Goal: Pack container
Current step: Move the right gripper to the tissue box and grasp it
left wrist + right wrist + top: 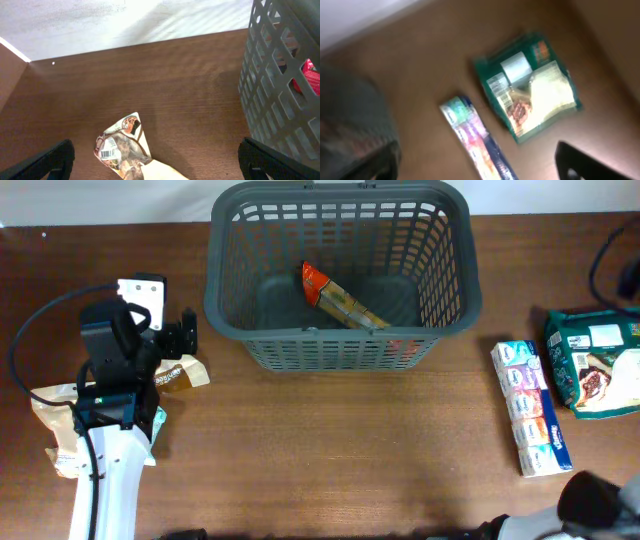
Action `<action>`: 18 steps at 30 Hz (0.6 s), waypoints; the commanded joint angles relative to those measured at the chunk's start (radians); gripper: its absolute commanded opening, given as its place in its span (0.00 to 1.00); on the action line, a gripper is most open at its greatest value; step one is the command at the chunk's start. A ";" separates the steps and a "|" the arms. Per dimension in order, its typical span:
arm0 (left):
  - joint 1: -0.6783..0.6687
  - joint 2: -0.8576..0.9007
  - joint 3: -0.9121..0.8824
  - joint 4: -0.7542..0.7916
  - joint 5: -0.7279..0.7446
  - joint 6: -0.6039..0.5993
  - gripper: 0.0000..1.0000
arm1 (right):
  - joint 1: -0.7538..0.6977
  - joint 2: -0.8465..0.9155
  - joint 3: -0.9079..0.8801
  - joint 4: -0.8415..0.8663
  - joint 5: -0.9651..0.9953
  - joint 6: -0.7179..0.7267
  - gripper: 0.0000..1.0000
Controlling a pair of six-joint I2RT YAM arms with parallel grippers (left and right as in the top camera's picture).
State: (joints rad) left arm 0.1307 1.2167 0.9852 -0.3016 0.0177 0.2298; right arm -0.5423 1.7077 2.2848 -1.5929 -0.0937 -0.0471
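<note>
The dark grey slotted container [340, 340] stands at the table's back middle; its wall shows in the left wrist view [280, 100]. Inside lies an orange and yellow packet [340, 300]. My left gripper [175, 340] is open and empty over a brown and cream packet [185, 373], also in the left wrist view [125, 147], left of the container. A long blue and white packet [530, 408] and a green packet [595, 362] lie at the right; both show in the right wrist view [475, 140] [530, 90]. My right gripper [480, 170] is open above them, blurred.
More cream packets [60, 420] lie under the left arm at the table's left edge. A black cable [605, 265] hangs at the far right. The wall edge [100, 25] runs behind the table.
</note>
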 commanded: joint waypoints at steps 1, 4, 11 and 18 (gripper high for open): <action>0.003 0.002 -0.004 0.000 -0.006 0.047 0.99 | -0.036 0.032 -0.022 -0.066 -0.047 -0.138 0.85; 0.003 0.002 -0.004 -0.010 -0.007 0.056 0.99 | 0.004 0.026 -0.112 -0.076 -0.068 -0.185 0.76; 0.003 0.000 -0.004 -0.037 -0.006 0.056 0.99 | 0.121 -0.084 -0.507 0.028 0.020 -0.186 0.74; 0.003 0.000 -0.004 -0.043 -0.007 0.065 0.99 | 0.150 -0.291 -0.959 0.245 0.027 -0.203 0.83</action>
State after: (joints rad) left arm 0.1307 1.2167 0.9852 -0.3443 0.0174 0.2710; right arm -0.3946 1.5093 1.4322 -1.3766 -0.0868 -0.2386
